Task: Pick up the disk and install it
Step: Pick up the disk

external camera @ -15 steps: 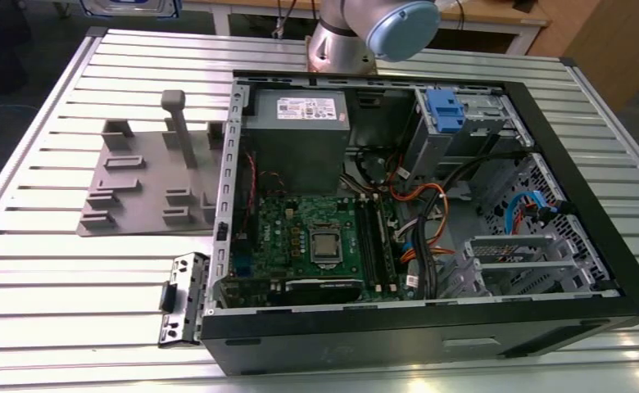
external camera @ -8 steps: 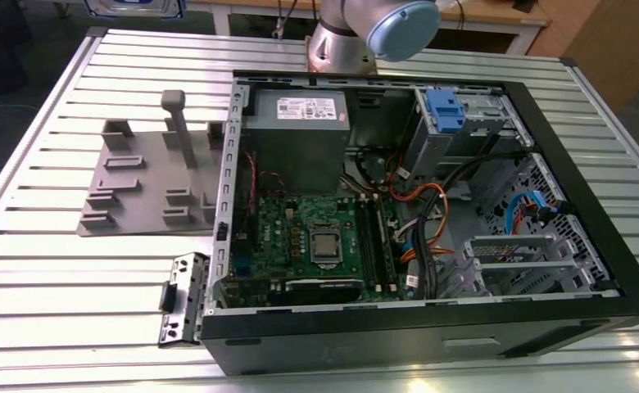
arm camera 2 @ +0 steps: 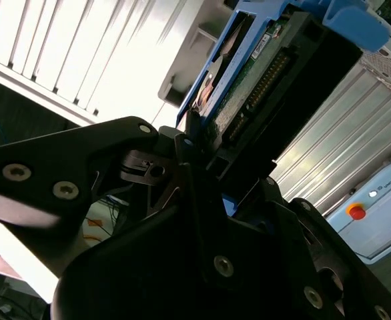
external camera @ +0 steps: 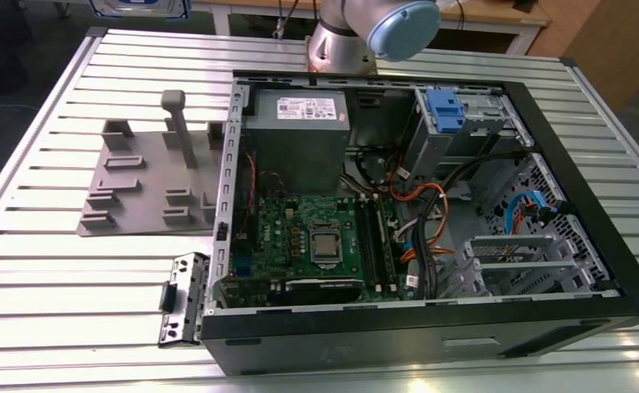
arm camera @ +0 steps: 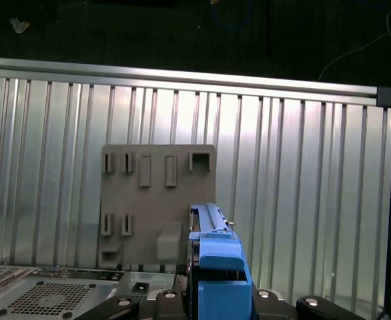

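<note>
The gripper (arm camera 2: 205,157) has the disk (arm camera 2: 249,80) in its grasp. In the second wrist view the black fingers (arm camera 2: 175,143) are closed on the disk's near end, one on each side. The disk juts out from them, showing its blue side rail, green circuit board and connector row.

In the first wrist view the disk (arm camera: 215,267) is seen edge-on, its blue rail standing between the gripper's black links. Beyond it lie the slatted metal desk (arm camera: 302,187) and a grey fixture (arm camera: 159,193) with slots. A perforated corner of the computer case (arm camera: 42,297) also shows in this view.

In the exterior view the open case (external camera: 582,246) fills the middle and right of the frame. Inside it are a grey power supply (external camera: 297,131), a green motherboard (external camera: 309,237) and a blue latch (external camera: 442,106). The fixture (external camera: 133,188) lies on the desk (external camera: 35,270) at the exterior view's left, with a small dark bracket (external camera: 183,299) below it. The arm (external camera: 352,33) rises at the top centre.
</note>
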Motion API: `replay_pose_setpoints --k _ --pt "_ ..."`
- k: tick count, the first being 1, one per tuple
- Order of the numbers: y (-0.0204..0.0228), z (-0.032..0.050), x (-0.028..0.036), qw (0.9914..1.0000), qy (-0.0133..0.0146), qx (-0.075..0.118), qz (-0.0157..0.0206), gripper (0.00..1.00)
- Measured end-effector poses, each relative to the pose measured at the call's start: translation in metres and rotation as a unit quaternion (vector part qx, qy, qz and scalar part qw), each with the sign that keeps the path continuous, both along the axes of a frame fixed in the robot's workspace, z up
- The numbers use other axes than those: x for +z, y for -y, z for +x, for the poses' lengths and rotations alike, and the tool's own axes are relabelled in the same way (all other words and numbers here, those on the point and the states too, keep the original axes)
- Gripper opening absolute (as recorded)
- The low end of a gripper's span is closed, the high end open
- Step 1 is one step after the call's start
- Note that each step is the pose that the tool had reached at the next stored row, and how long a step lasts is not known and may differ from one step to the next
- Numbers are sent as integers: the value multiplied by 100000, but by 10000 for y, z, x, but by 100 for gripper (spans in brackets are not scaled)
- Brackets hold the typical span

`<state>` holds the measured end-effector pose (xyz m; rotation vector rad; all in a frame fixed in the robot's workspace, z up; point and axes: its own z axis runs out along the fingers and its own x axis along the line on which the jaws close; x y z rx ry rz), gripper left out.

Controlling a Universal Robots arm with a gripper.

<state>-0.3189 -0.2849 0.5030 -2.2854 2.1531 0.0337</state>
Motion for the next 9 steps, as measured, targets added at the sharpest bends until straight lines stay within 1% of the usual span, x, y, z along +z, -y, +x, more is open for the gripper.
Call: replay_pose_setpoints --k 4,9 --pt "0 62 0 100000 -15 -2 0 36" --pt "0 196 0 100000 -83 -4 0 36"
